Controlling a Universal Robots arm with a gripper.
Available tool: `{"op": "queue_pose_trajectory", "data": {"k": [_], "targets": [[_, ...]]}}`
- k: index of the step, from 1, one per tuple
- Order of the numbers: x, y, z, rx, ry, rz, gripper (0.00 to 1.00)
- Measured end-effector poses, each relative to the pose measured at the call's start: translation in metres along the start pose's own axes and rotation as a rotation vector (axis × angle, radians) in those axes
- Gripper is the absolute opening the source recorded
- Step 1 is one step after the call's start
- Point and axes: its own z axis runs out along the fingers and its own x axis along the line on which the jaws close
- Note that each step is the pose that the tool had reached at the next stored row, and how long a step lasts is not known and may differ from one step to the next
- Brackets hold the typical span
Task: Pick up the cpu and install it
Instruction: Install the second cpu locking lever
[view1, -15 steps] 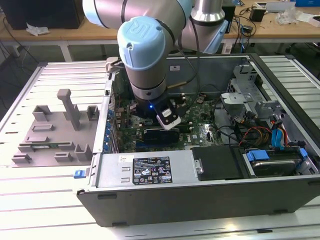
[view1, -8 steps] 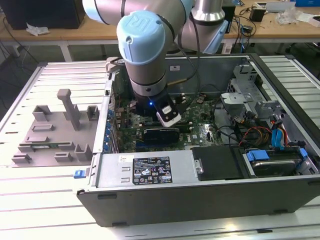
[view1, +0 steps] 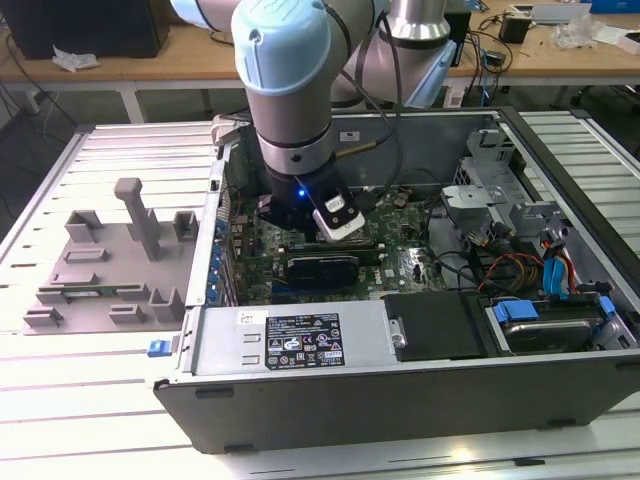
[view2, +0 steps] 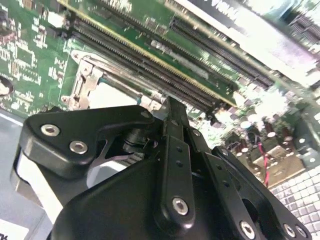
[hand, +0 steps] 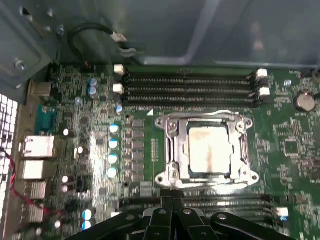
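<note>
Cpu (hand: 209, 151) sits in socket (hand: 172, 150), frame centre; gripper (hand: 167, 202) closed, empty, just beside socket, over motherboard (hand: 90, 125)

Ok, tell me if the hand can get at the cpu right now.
Probably yes: the cpu sits exposed in the socket frame, the hand hovers beside it, nothing lies between them.

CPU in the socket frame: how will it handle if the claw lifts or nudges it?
The cpu looks like a thin flat plate, so probably stiff and light. Its silvery top looks smooth, likely slippery. Lying flat inside the socket frame, it shouldn't roll or tip.
</note>
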Motion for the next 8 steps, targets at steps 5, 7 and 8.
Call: {"op": "queue_pose_trajectory", "data": {"k": [5, 7, 8], "targets": [[-0.019, 0.0002, 0.0016, 0.0516, 0.0084, 0.0, 0.11], [-0.0258, 0.0002, 0.0022, 0.06, 0.0112, 0.0, 0.11], [-0.0305, 0.0003, 0.0026, 0.0656, 0.0132, 0.0, 0.11]]}}
